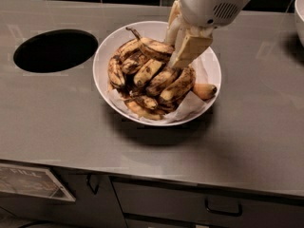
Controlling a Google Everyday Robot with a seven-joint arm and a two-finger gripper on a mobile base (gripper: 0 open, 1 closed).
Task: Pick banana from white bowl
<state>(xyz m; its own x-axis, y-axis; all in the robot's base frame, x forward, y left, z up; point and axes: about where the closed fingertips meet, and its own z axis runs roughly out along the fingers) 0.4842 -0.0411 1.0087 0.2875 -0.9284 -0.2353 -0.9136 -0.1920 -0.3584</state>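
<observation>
Hand (pixel 174 51) pinches banana (pixel 151 46) atop other bananas (pixel 164 82) heaped in white bowl (pixel 107 56).

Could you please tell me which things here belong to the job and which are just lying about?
Job: white bowl; banana; gripper above the bowl, shut on that banana.
Lying about: other bananas; orange piece; round counter hole; second bowl at right edge.

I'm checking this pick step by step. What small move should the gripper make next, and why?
Probably a short lift straight up. The gripper looks closed on the right end of the top banana, which lies on the pile inside the white bowl, so rising should free it without dragging the others.
</observation>
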